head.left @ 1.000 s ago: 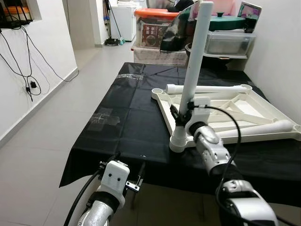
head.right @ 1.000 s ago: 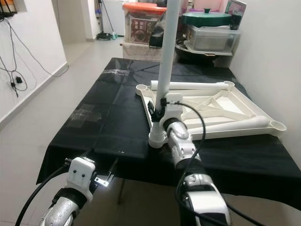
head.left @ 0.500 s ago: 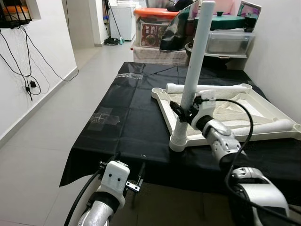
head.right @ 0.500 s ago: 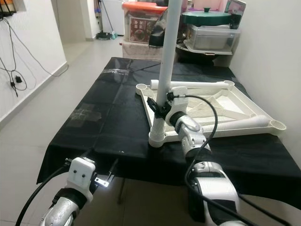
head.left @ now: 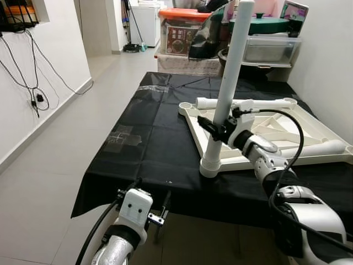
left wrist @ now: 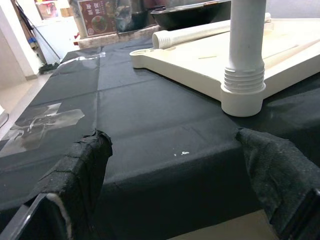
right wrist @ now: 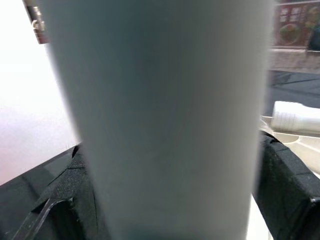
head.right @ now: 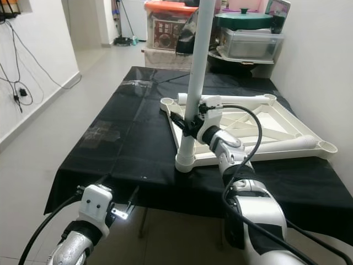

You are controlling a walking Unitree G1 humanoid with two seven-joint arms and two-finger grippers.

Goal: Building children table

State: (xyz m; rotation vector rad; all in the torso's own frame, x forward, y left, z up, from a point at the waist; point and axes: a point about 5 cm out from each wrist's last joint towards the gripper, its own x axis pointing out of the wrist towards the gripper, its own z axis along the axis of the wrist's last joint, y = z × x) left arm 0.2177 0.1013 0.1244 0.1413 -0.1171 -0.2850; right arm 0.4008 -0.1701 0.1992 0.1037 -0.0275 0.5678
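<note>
A white children's table top [head.left: 287, 124] lies upside down on the black-covered table [head.left: 149, 138]. One white leg [head.left: 230, 72] stands upright in its near corner socket [head.left: 210, 165]. My right gripper [head.left: 212, 128] is shut on this leg a little above the socket; in the right wrist view the leg [right wrist: 165, 115] sits between the black pads [right wrist: 285, 185]. My left gripper [head.left: 150, 192] is held open just in front of the table's front edge, above the height of its top, facing the socket [left wrist: 243, 97] and holding nothing.
Two loose white legs lie on the table top, one along its far edge [head.left: 242, 103] and one at the right [head.left: 325, 148]. Storage boxes and a pot [head.left: 259, 33] crowd the space behind. A wall runs close on the right; open floor lies on the left.
My right forearm has swung from the near side of the upright leg round to its right, with the gripper still on the leg. The left arm has stayed still.
</note>
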